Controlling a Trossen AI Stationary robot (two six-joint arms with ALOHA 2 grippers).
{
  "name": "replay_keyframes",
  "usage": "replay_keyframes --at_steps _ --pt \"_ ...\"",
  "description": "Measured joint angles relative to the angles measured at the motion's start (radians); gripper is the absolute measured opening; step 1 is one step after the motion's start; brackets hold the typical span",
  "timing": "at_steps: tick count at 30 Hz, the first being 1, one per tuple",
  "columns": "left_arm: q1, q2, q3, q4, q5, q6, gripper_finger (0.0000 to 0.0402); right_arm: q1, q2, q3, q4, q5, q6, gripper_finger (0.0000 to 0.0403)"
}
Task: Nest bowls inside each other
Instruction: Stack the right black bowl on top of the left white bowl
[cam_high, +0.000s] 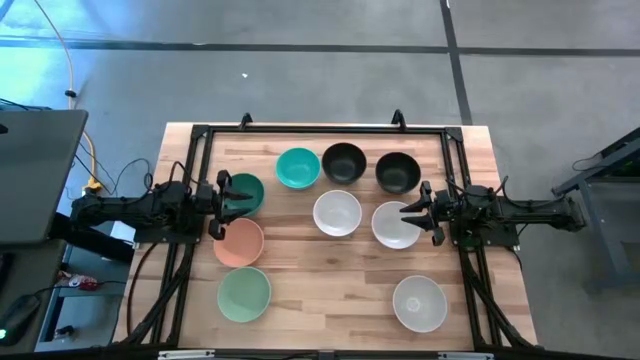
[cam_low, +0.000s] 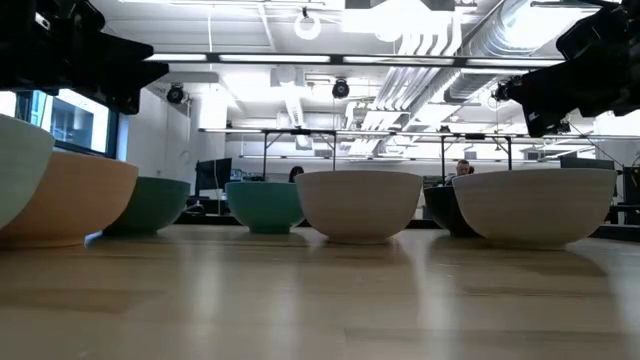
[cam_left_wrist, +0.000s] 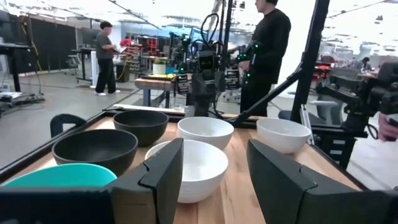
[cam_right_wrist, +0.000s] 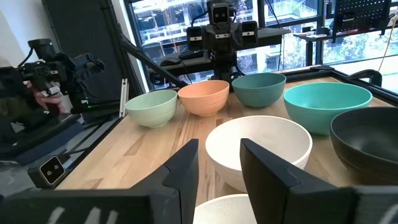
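Nine bowls stand on their bases on the wooden table. In the high view: dark green (cam_high: 248, 190), teal (cam_high: 297, 168), two black (cam_high: 344, 163) (cam_high: 397, 172), three white (cam_high: 337, 213) (cam_high: 392, 226) (cam_high: 419, 303), peach (cam_high: 239, 243) and mint green (cam_high: 244, 294). My left gripper (cam_high: 228, 204) is open and hovers at the table's left, between the dark green and peach bowls. My right gripper (cam_high: 408, 217) is open and hovers over the right rim of a white bowl (cam_right_wrist: 227, 210). Neither touches a bowl.
A black metal frame (cam_high: 320, 128) runs around the table's edges. Bare wood (cam_high: 335, 290) lies between the mint green bowl and the near white bowl. People stand in the room beyond the table (cam_left_wrist: 267, 43).
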Motion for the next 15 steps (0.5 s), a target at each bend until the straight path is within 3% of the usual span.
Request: replay_keyframes --at_steps 15 --pt "0.000 0.000 0.000 -0.001 -0.017 0.029 0.0165 0.000 0.000 0.000 0.001 -0.003 0.053 0.0110"
